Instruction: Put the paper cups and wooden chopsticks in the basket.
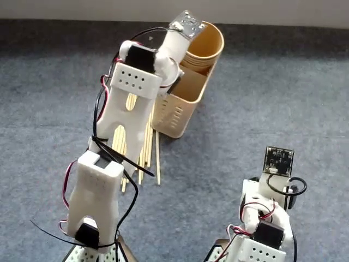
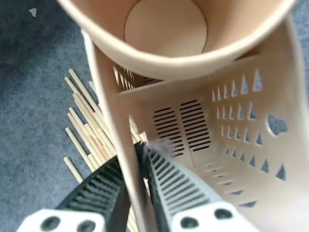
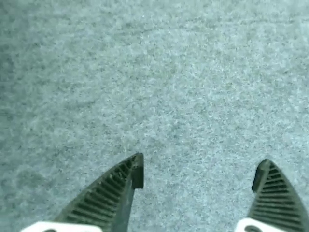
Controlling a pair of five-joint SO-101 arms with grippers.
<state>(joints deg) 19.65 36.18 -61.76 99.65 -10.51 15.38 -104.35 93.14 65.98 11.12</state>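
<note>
The cream basket (image 1: 180, 112) stands at the back, and a stack of paper cups (image 1: 206, 46) sits in its far end. In the left wrist view the top cup (image 2: 166, 29) gapes just beyond the basket's slotted wall (image 2: 241, 121). My left gripper (image 2: 133, 154) straddles the basket's side wall, one finger outside and one inside. It is shut on the wall itself. Several loose chopsticks (image 1: 148, 150) lie on the carpet beside the basket. My right gripper (image 3: 198, 174) hangs open over bare carpet.
Grey carpet (image 1: 262, 103) covers the whole surface. The right arm (image 1: 270, 218) sits folded at the near right, well away from the basket. The left arm (image 1: 122, 120) stretches over the loose chopsticks and hides part of them.
</note>
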